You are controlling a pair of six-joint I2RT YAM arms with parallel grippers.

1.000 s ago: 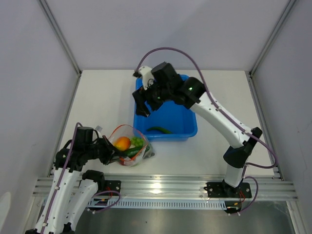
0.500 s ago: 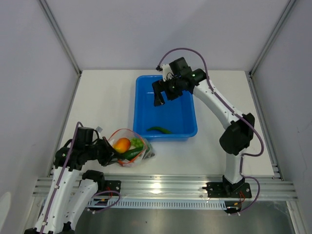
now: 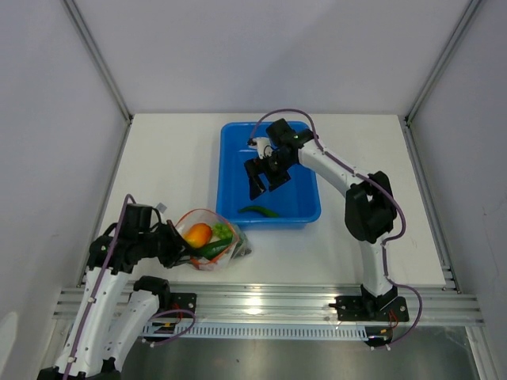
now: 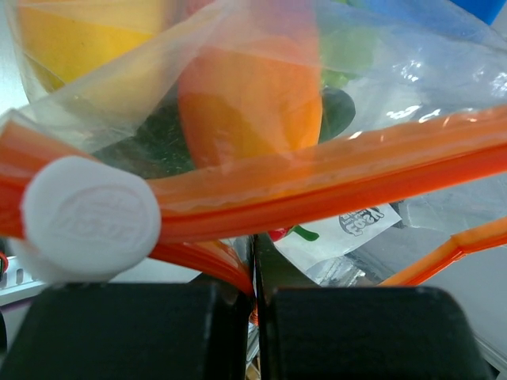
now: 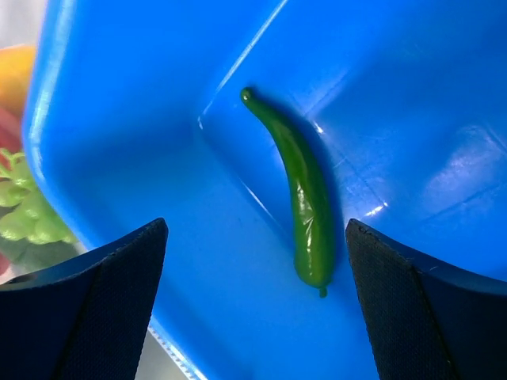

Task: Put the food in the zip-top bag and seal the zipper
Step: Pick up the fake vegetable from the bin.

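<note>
No text reads clearly. The white slider [image 4: 89, 215] on the zipper [image 4: 356, 170] bears embossed lettering, too blurred to read. A small dark printed mark [image 4: 360, 222], perhaps a logo, shows through the zip-top bag [image 4: 412, 71].

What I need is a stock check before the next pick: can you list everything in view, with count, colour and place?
table: one, white, under everything
bin: one, blue, far middle of the table
pepper: one, green, lying in the bin's near end
zip-top bag: one, clear, near left of the bin, mouth open
zipper: one, orange-red, along the bag's mouth
slider: one, white, on the zipper
yellow-orange piece: one, inside the bag
light green piece: one, inside the bag
dark green piece: one, inside the bag
left gripper: one, black, shut on the bag's mouth edge
right gripper: one, black, open, above the pepper
</note>
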